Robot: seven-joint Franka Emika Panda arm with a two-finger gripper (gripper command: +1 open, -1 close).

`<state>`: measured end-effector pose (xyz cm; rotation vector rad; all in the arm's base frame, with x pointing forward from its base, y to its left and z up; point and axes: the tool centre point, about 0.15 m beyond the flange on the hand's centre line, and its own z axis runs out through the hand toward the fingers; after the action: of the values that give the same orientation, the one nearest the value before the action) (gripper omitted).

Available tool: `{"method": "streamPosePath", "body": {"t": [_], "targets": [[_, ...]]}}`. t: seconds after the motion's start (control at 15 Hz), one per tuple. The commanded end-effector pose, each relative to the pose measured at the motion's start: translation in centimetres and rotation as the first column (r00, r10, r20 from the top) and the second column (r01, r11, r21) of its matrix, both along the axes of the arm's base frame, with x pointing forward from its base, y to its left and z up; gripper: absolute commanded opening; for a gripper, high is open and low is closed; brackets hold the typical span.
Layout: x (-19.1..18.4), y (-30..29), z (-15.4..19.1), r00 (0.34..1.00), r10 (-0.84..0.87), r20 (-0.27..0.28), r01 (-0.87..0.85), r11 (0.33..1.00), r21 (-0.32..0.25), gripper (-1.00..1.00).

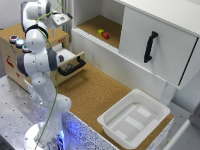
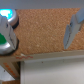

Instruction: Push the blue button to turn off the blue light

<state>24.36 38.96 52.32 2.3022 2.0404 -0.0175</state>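
Scene: a cork-topped counter [image 1: 95,92] fills the middle of the exterior view, with a white cabinet with a black handle [image 1: 150,42] at upper right and a white plastic tub [image 1: 134,119] at lower right.
Arm: the white jointed robot arm [image 1: 37,57] rises from the lower left of the frame and reaches to the upper left, above a wooden box with an open drawer [image 1: 67,62].
End effector: the grey two-fingered end effector [image 2: 42,27] shows in the wrist view with fingers spread apart, one at each side of the frame, holding nothing and hanging over bare cork.
Buttons: three small round buttons sit in a row on the box top at the left edge of the exterior view; the light-blue round button with a pale ring [image 1: 19,42] lies between the dark red button [image 1: 13,38] and the green button [image 1: 25,48].
Light: too small to tell whether lit.
Progress: judged early; nothing touches the blue button, so the approach and press both remain.
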Motion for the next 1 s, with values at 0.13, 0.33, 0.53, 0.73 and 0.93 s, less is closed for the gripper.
{"method": "streamPosePath", "body": {"t": [0.13,0.33,0.53,0.73,0.93], "targets": [[-5.3,6.1,1.7,0.964,-0.256,0.069,0.258,0.966,-0.023,1.0],[-6.2,6.9,1.6,0.931,-0.336,0.145,0.333,0.942,0.044,1.0],[-6.1,7.9,0.8,0.911,-0.395,0.119,0.379,0.915,0.138,1.0],[-5.5,10.3,-0.2,0.929,-0.347,0.126,0.327,0.932,0.154,1.0],[-5.7,12.4,-1.3,0.958,-0.278,0.07,0.264,0.951,0.158,1.0]]}}
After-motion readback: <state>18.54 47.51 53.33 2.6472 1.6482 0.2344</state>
